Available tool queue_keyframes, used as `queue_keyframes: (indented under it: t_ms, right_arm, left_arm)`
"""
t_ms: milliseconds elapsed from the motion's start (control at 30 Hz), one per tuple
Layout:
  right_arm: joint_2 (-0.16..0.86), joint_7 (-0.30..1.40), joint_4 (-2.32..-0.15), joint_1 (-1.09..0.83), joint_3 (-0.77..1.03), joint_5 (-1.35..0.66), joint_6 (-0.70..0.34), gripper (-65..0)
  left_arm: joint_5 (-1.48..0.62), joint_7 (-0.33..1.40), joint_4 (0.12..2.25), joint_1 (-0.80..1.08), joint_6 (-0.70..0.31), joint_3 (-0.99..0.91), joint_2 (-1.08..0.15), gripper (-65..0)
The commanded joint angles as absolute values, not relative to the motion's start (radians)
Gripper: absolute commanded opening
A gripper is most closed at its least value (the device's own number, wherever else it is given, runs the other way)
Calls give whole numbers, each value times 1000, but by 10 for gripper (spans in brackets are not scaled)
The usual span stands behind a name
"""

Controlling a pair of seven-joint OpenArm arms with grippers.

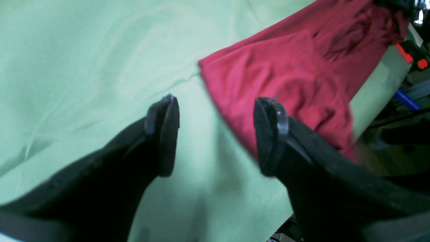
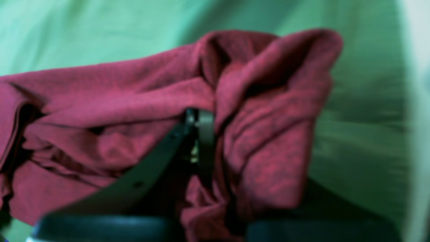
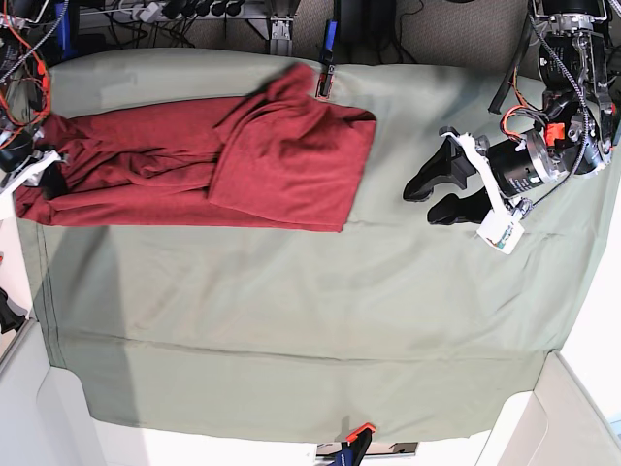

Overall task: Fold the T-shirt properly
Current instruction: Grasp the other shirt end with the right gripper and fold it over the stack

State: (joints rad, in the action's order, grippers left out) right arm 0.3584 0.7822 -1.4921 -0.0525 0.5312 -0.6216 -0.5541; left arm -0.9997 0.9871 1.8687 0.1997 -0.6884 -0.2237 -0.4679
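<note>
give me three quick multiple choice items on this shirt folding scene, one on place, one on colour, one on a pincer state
1. Where does the T-shirt lie on the table cloth in the base view?
A. upper left
B. lower right
C. dead centre

2. What colour is the T-shirt?
A. blue
B. dark red
C. white

3. How is the left pincer?
A. shut on the shirt
B. shut on nothing
C. open, holding nothing

Key: 1 A, the shirt stretches from the left edge along the top. 2 B, maroon in all three views. 3 C, its fingers stand wide apart over green cloth; it is the right pincer that is shut on shirt fabric.
</note>
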Motion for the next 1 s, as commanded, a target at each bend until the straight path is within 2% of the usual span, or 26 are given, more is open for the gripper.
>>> queue_keyframes:
  t_ms: [0, 467, 733, 967]
  right_arm:
    - [377, 760, -1508, -39, 537, -648, -554, -650]
    - [345, 813, -1571, -42, 535, -745, -555, -650]
    - [147, 929, -1861, -51, 495, -769, -557, -650]
    - [-12, 922, -1901, -67, 329, -739, -556, -650]
  left_arm:
    - [-1020, 965, 1880, 189, -698, -231, -482, -270]
    - [-1063, 969, 1880, 269, -698, -231, -482, -270]
    - [-1026, 969, 1880, 272, -698, -231, -483, -270]
    - [-967, 969, 1880, 275, -698, -231, -483, -270]
